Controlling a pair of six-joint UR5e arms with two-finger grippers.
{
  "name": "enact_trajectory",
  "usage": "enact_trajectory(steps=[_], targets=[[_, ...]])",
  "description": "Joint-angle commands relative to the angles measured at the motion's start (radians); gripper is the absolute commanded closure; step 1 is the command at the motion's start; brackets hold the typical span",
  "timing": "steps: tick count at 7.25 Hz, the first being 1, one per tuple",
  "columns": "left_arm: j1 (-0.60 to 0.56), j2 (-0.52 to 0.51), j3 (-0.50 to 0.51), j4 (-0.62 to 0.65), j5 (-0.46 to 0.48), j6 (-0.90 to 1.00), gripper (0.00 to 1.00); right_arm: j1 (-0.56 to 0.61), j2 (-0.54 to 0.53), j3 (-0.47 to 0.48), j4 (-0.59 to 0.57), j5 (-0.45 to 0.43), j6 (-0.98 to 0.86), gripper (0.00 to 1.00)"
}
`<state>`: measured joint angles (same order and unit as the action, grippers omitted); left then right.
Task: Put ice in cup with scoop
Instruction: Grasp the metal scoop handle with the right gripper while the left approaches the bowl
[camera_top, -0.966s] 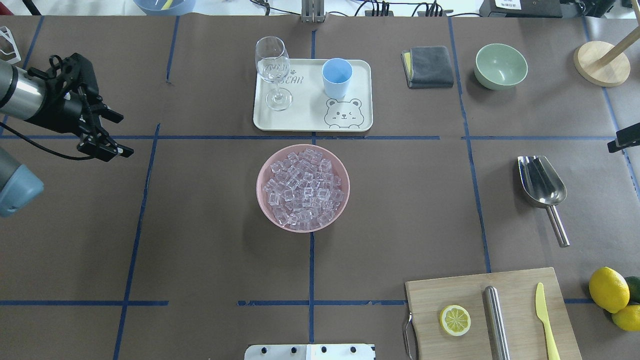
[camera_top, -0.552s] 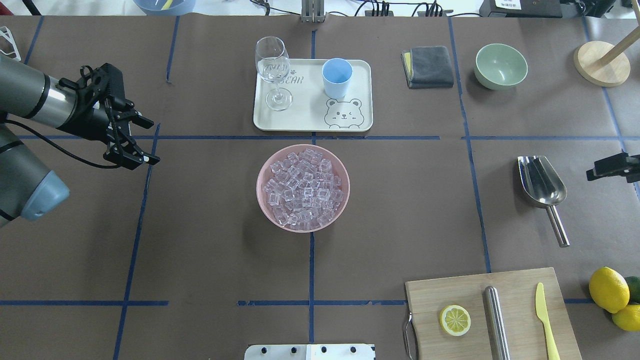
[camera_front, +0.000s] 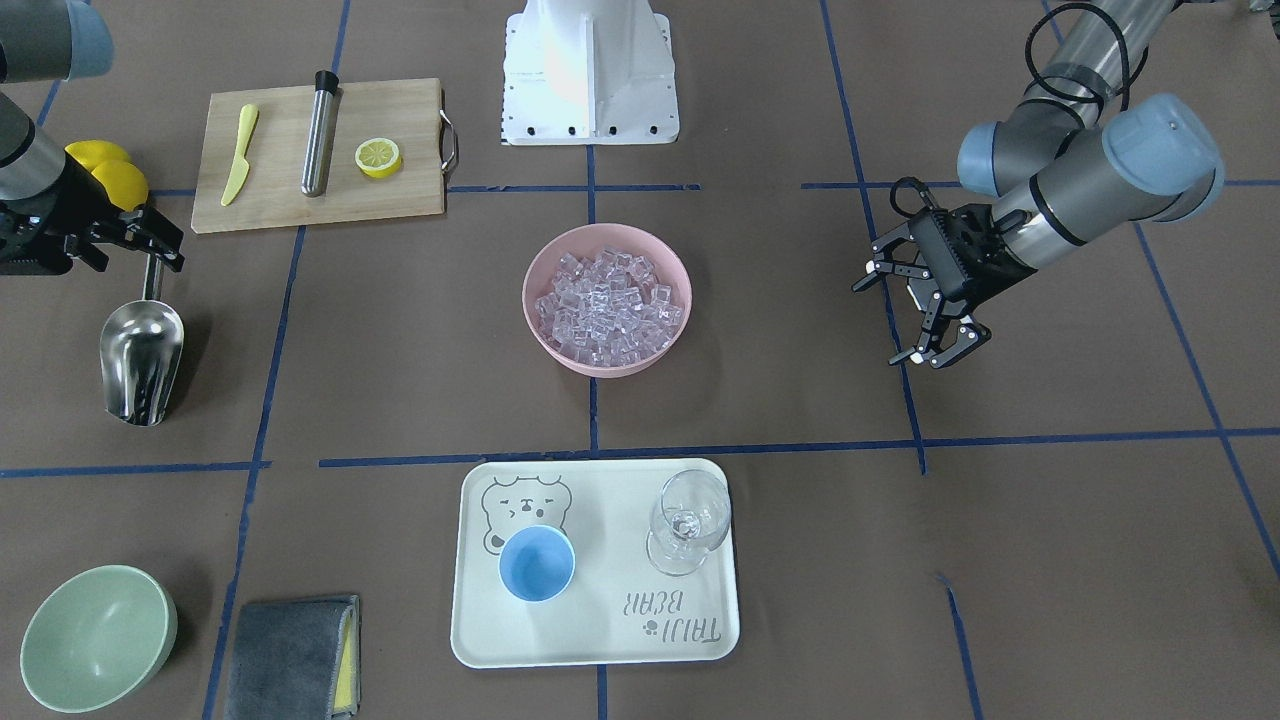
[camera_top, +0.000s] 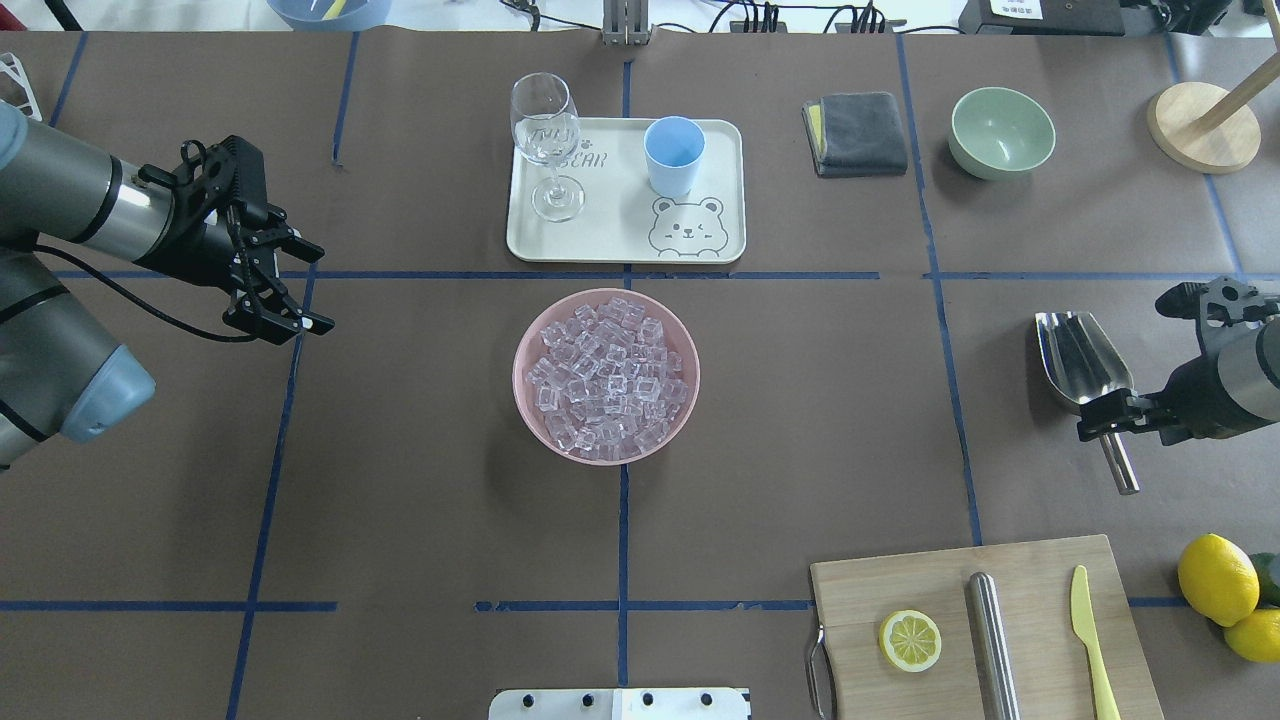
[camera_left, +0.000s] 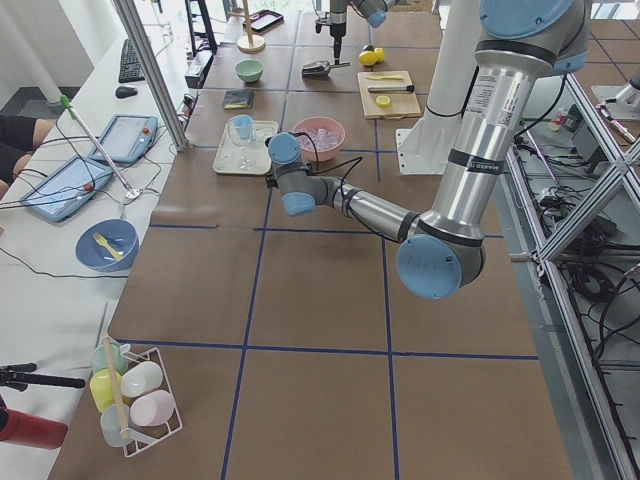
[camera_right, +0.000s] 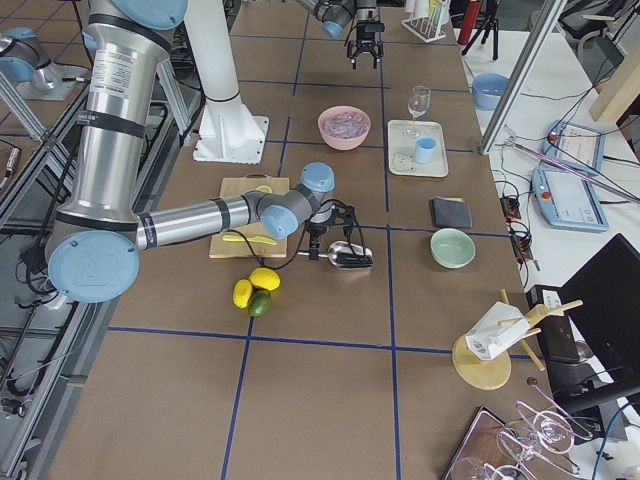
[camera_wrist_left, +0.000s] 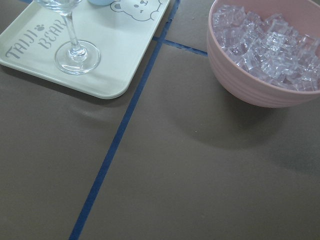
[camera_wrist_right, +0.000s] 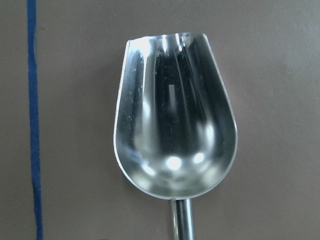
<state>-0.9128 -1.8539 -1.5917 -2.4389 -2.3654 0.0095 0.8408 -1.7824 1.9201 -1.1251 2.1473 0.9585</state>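
You see the scoop (camera_wrist_right: 175, 125) with its handle cut off just below the trough in the right wrist view; overhead, the fingers of the right gripper (camera_top: 1100, 415) cover that handle's top.

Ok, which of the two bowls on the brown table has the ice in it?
The pink bowl in the middle, heaped with clear ice; the pale green bowl beside the grey cloth is empty.
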Motion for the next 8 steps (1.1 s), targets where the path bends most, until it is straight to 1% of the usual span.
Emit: enact_trajectory(steps=[1, 2, 3, 5, 6, 7, 8], targets=[[0.000, -0.008, 0.021, 0.000, 0.000, 0.001, 0.00, -0.026, 0.008, -0.030, -0.005, -0.001, -0.006, 0.00], [0.006, -0.011, 0.024, 0.000, 0.000, 0.001, 0.00, -0.028, 0.012, -0.058, 0.004, -0.003, -0.015, 0.00], [0.008, -0.011, 0.024, 0.000, 0.000, 0.000, 0.00, -0.029, 0.015, -0.064, 0.004, -0.003, -0.033, 0.01], [0.009, -0.011, 0.024, 0.000, 0.000, 0.000, 0.00, -0.042, 0.015, -0.072, 0.004, -0.003, -0.038, 0.11], [0.008, -0.011, 0.024, 0.001, 0.002, -0.002, 0.00, -0.049, 0.015, -0.085, 0.005, -0.003, -0.052, 0.11], [0.008, -0.011, 0.024, 0.001, 0.000, -0.002, 0.00, -0.048, 0.015, -0.082, 0.007, 0.003, -0.069, 0.18], [0.008, -0.011, 0.024, 0.003, 0.002, -0.002, 0.00, -0.048, 0.017, -0.084, 0.007, 0.003, -0.069, 0.29]])
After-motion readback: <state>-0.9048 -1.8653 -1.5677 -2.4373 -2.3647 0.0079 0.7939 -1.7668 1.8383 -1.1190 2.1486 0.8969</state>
